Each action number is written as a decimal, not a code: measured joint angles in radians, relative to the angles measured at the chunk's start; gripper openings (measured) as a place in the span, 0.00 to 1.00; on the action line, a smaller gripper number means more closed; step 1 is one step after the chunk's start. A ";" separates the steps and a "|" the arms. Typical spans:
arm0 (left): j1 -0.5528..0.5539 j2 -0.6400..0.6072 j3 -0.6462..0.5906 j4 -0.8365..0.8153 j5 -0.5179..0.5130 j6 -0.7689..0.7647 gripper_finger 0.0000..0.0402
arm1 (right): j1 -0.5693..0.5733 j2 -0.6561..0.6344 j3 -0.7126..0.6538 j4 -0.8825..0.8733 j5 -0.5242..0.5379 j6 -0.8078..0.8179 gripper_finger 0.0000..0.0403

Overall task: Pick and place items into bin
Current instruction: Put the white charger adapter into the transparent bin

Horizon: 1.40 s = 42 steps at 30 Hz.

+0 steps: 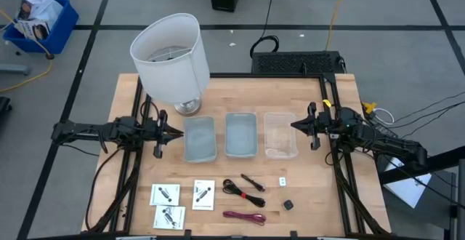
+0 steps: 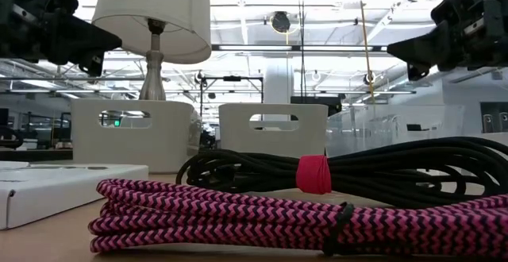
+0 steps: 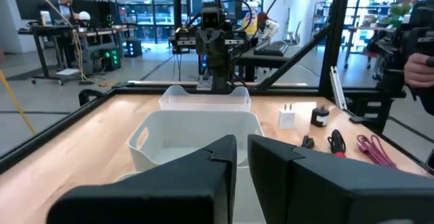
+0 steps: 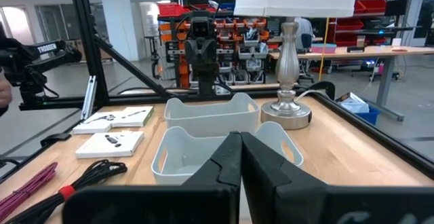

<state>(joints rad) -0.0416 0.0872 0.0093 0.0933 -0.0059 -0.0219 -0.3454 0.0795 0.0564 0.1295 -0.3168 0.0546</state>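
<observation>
Count: 3 bins (image 1: 200, 139), 3 white packets (image 1: 165, 195), 2 black cables (image 1: 233, 189), 1 magenta cable (image 1: 243, 217), 1 black cube (image 1: 288, 205), 1 white tag (image 1: 282, 180), 1 lamp (image 1: 171, 54).

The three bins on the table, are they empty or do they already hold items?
Empty. The high view shows only bare floors in the left bin, middle bin and clear bin.
</observation>
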 joint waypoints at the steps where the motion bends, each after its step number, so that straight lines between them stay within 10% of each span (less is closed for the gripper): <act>1: 0.000 0.000 0.000 0.009 0.000 0.000 0.12 | 0.000 0.000 0.000 0.007 0.000 0.000 0.01; 15: 0.000 0.000 0.000 0.014 -0.003 -0.003 0.12 | 0.181 0.081 0.234 -0.225 -0.046 -0.074 0.02; 32: 0.000 0.000 0.002 -0.019 0.028 -0.032 0.12 | 0.626 0.521 0.555 -0.440 0.309 -0.098 0.57; 42: 0.000 0.000 0.002 -0.016 0.013 -0.053 0.12 | 0.844 0.755 0.727 -0.630 0.554 -0.261 0.66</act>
<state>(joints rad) -0.0418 0.0872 0.0109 0.0772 0.0066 -0.0749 0.4982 0.8350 0.7832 -0.5009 0.2374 -0.2061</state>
